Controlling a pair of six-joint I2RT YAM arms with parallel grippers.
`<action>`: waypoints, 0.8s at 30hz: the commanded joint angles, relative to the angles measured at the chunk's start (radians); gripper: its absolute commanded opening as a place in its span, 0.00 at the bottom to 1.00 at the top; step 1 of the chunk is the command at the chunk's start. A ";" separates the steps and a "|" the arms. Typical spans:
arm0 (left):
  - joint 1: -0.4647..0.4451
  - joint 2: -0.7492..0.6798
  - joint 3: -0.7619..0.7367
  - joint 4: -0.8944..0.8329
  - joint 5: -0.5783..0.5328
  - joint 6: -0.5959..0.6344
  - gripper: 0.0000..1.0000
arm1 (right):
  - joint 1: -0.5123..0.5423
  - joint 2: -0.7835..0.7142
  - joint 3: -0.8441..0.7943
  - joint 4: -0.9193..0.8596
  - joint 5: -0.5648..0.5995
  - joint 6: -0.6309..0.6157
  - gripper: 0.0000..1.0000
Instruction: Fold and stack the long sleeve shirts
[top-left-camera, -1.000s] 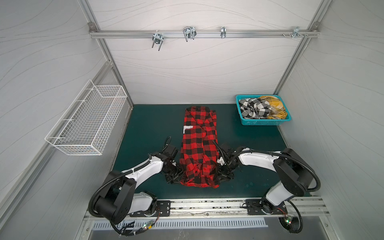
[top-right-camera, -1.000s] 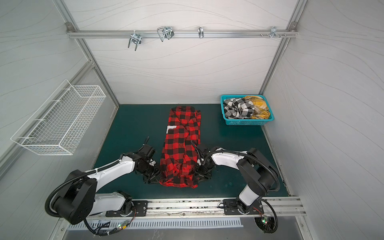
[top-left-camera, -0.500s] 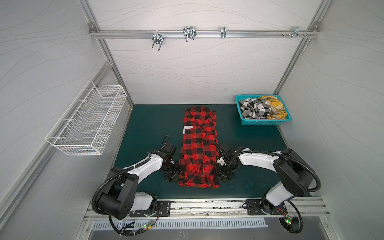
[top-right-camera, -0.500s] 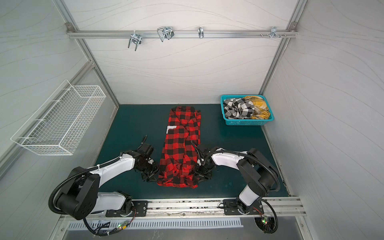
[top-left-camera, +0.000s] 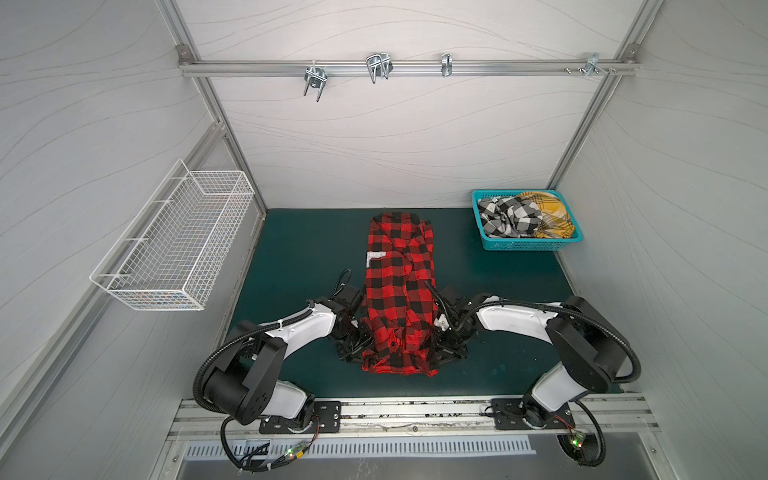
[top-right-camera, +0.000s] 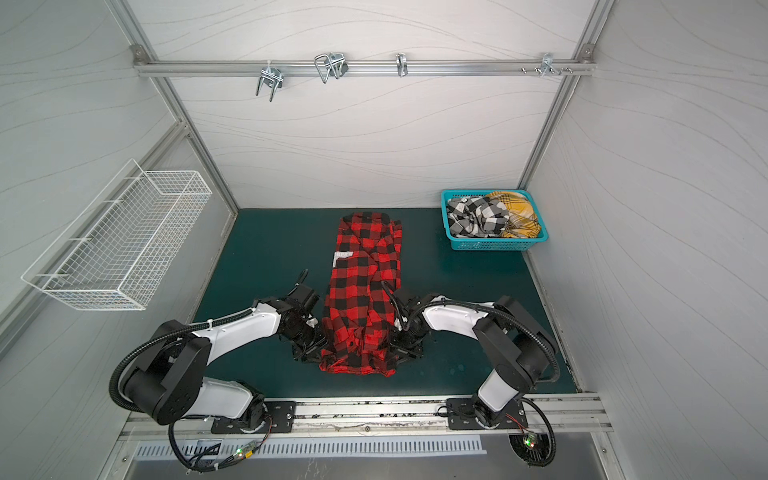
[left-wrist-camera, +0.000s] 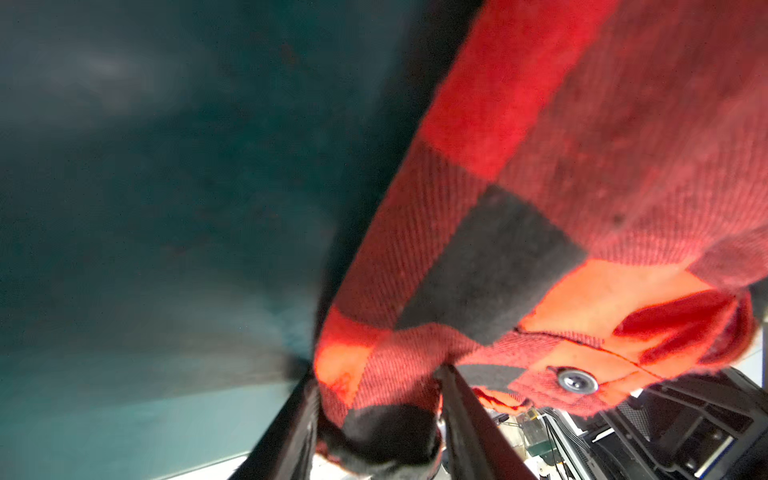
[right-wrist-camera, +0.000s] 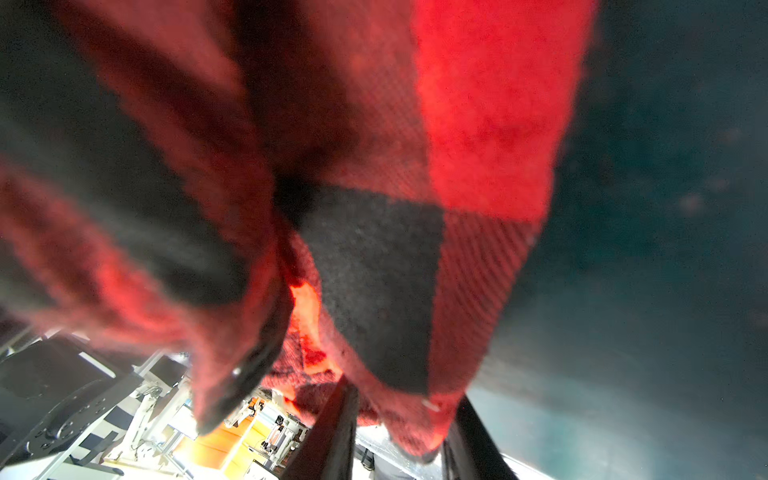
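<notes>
Red-and-black shirt (top-left-camera: 399, 286), hem gripped, left hand (top-left-camera: 356, 352), right hand (top-left-camera: 448, 351)

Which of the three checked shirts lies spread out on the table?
The red-and-black shirt, stretched out on the green table. The black-and-white shirt and the yellow shirt sit crumpled together in the blue basket.

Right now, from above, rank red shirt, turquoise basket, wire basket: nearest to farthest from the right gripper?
From the right gripper:
1. red shirt, held in it, centre.
2. turquoise basket, far right corner.
3. wire basket, on the left wall.
</notes>
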 joint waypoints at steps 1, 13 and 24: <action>-0.028 0.057 -0.035 0.108 -0.014 -0.009 0.46 | 0.012 0.026 0.005 -0.005 0.016 0.011 0.35; -0.075 0.084 -0.019 0.126 -0.002 -0.016 0.18 | 0.013 0.006 0.017 -0.003 0.011 0.026 0.35; -0.075 0.059 -0.009 0.108 -0.022 -0.021 0.00 | -0.024 -0.104 -0.045 -0.056 0.027 0.013 0.40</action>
